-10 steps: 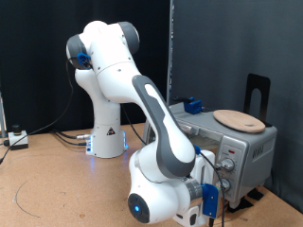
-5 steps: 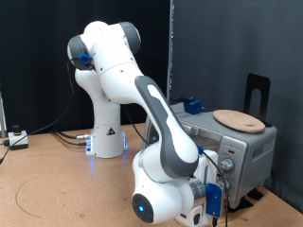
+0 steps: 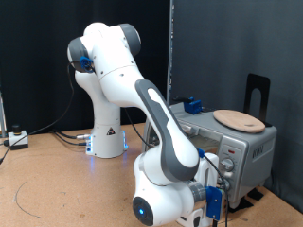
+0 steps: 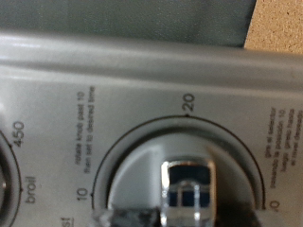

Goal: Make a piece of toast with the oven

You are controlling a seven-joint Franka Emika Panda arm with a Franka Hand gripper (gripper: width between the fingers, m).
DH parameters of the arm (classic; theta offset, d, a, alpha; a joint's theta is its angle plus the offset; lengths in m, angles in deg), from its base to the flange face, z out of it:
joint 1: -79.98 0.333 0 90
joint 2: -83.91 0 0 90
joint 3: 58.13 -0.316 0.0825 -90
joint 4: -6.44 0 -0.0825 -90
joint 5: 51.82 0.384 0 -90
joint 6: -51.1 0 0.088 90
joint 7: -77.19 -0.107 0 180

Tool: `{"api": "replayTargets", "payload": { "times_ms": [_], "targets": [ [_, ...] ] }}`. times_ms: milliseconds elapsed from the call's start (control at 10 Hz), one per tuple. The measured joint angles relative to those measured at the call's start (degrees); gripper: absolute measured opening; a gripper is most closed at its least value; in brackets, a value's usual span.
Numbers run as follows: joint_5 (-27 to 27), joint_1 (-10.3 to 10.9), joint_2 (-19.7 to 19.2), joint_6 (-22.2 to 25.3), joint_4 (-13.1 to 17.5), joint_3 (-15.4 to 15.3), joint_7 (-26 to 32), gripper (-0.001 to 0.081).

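Observation:
The silver-grey oven (image 3: 248,149) stands at the exterior view's right, its knob panel facing the arm. My gripper (image 3: 221,171) is pressed up against the knobs on that panel, mostly hidden behind my wrist. The wrist view is filled by the oven's panel (image 4: 114,71) and one round timer knob (image 4: 187,178) with marks 10 and 20 around it, very close. Part of a second dial marked 450 and broil (image 4: 11,161) shows at the edge. The piece of toast is out of view.
A round light wooden board (image 3: 239,120) lies on top of the oven. A blue object (image 3: 194,104) sits behind it, and a black upright stand (image 3: 258,95) rises behind the oven. A small white box with cables (image 3: 16,139) lies on the tabletop at the left.
My wrist and forearm have shifted slightly down and towards the oven's panel. The oven and the board have not moved.

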Motion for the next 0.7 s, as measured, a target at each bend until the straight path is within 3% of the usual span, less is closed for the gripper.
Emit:
{"api": "replayTargets", "payload": {
  "times_ms": [100, 700],
  "targets": [
    [0.00, 0.00, 0.00, -0.01, 0.00, 0.00, 0.57, 0.0098],
    [0.80, -1.06, 0.18, -1.63, -1.24, -0.96, 25.83, 0.0098]
  ]
}}
